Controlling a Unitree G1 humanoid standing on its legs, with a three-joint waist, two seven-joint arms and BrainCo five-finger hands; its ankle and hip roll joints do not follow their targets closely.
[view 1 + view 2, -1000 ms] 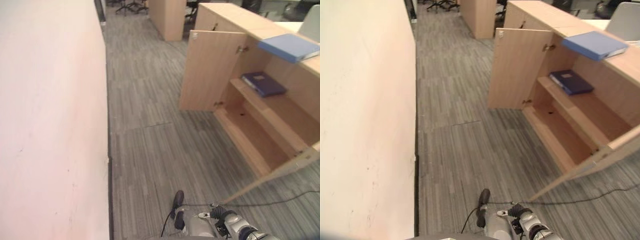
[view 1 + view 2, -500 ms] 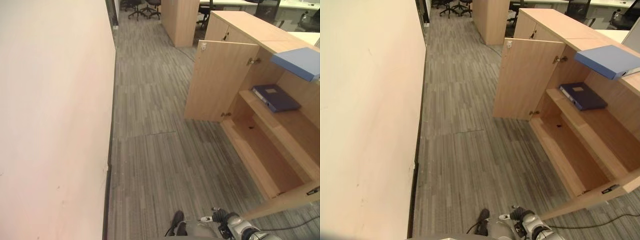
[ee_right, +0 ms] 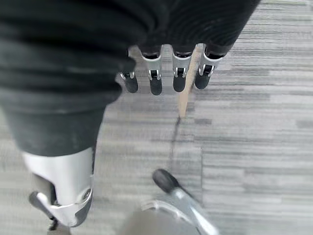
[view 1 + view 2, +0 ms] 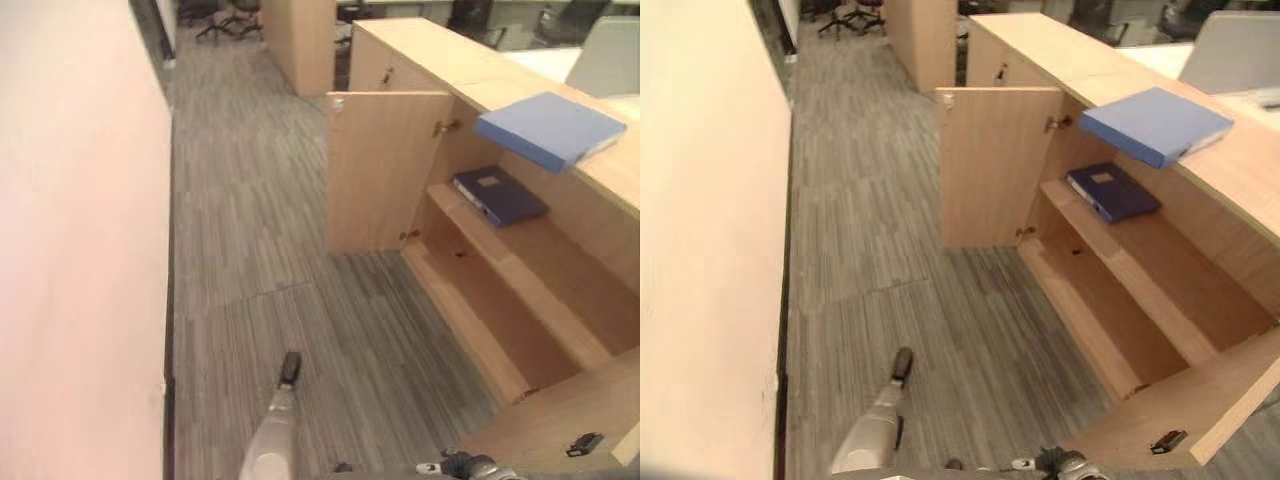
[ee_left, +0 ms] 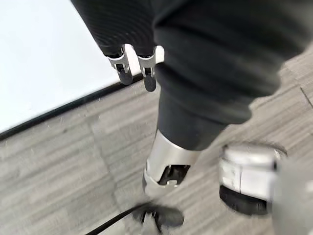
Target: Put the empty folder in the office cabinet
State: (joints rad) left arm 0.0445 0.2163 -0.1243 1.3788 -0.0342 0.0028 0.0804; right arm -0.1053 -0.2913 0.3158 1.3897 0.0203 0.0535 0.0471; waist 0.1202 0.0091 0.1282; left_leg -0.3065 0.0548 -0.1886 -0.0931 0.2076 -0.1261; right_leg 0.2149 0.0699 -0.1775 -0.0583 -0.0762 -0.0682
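A light blue folder (image 4: pixel 550 128) lies flat on top of the wooden office cabinet (image 4: pixel 470 75). Inside, a dark blue folder (image 4: pixel 498 195) rests on the upper shelf (image 4: pixel 530 250), and the lower shelf is bare. Which folder is empty I cannot tell. Both cabinet doors stand open. My left hand (image 5: pixel 122 63) hangs over the carpet by the wall, fingers relaxed and holding nothing. My right hand (image 3: pixel 155 78) also hangs over the carpet, fingers straight and empty. Both hands are well short of the cabinet.
A pale wall (image 4: pixel 70 250) runs along my left. The far door (image 4: pixel 385 170) sticks out into the grey carpet aisle (image 4: pixel 260 250). The near door (image 4: pixel 560 430) juts out at lower right. More cabinets and office chairs (image 4: pixel 215 15) stand at the far end.
The camera has swung, so the cabinet now shows further left and more from above. The folders lie where they were. Both hands still hang empty.
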